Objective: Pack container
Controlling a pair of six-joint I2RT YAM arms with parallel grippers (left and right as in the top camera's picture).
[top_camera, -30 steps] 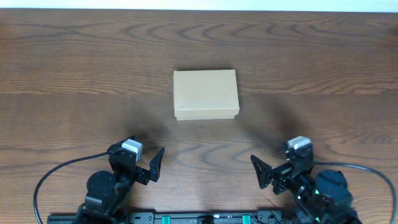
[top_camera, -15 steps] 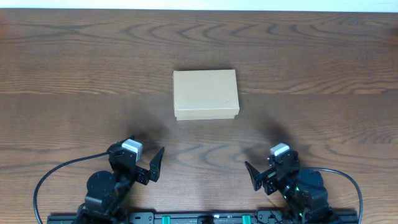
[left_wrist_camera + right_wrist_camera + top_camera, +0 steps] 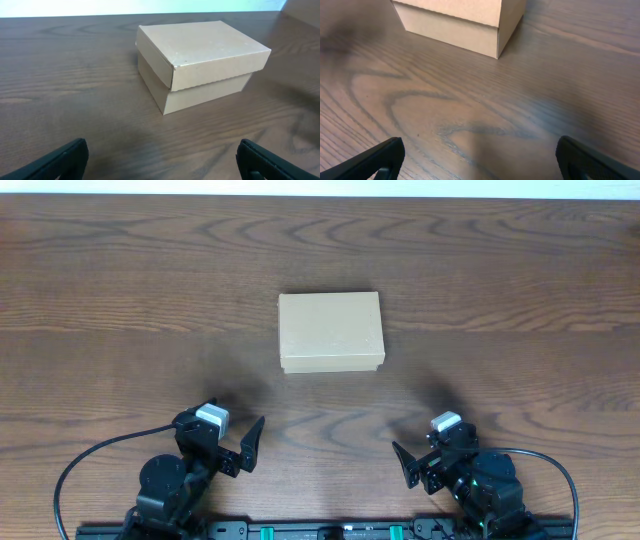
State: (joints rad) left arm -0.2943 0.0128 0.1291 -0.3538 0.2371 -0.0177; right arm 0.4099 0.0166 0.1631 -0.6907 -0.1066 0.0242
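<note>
The container (image 3: pixel 331 331) is a small tan cardboard box with its lid shut, standing in the middle of the wooden table. It shows in the left wrist view (image 3: pixel 200 62) ahead and slightly right, and in the right wrist view (image 3: pixel 462 20) at the top left. My left gripper (image 3: pixel 243 448) is open and empty near the front edge, left of centre. My right gripper (image 3: pixel 408 465) is open and empty near the front edge, right of centre. Both are well short of the box.
The dark wooden table (image 3: pixel 120 300) spreads around the box with nothing else on it. A black cable (image 3: pixel 75 465) loops beside the left arm, another (image 3: pixel 565 470) beside the right arm.
My right gripper has moved down toward the table, mostly in the first half second. The left arm and the box have not moved.
</note>
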